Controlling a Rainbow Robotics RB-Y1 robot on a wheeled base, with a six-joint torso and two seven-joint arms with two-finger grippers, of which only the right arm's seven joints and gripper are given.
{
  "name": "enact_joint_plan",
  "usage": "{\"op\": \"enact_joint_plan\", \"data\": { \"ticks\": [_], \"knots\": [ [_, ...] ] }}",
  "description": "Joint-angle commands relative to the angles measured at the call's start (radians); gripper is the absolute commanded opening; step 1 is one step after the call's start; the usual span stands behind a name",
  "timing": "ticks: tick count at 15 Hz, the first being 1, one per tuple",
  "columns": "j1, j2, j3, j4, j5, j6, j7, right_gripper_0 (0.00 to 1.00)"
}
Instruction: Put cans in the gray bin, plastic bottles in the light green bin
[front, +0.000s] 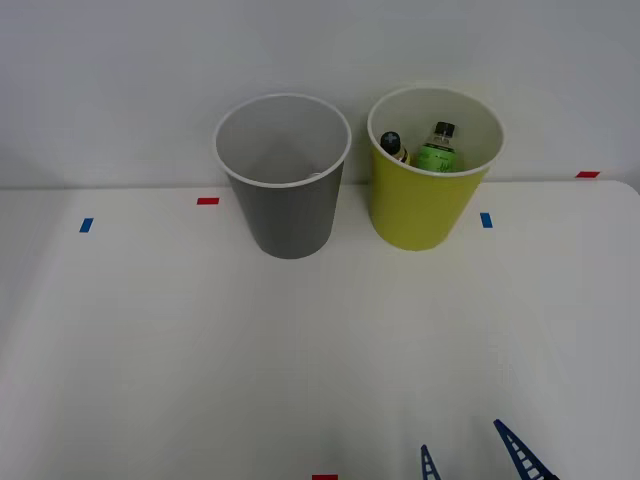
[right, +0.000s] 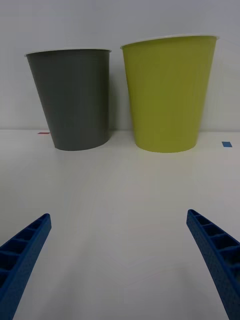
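Observation:
The gray bin (front: 290, 220) stands upright at the back of the white table, and the light green bin (front: 420, 212) stands just to its right. Two plastic bottles lean inside the green bin: a yellow one with a dark cap (front: 393, 146) and a clear one with a green label (front: 438, 150). The cans are hidden from view. My right gripper (front: 475, 458) is open and holds nothing, low at the table's near edge, well in front of both bins. In the wrist view the gray bin (right: 75, 100) and the green bin (right: 167, 95) stand ahead of the spread gripper (right: 120, 260).
Small red tape marks (front: 208, 201) and blue tape marks (front: 486, 220) lie on the table (front: 200, 350) around the bins. A plain white wall rises right behind them. Bare tabletop stretches between the gripper and the bins.

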Motion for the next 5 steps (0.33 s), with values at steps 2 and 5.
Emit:
{"op": "enact_joint_plan", "data": {
  "ticks": [2, 5],
  "knots": [
    [0.000, 0.000, 0.000, 0.000, 0.000, 0.000, 0.000, 0.93],
    [0.000, 0.000, 0.000, 0.000, 0.000, 0.000, 0.000, 0.94]
  ]
}}
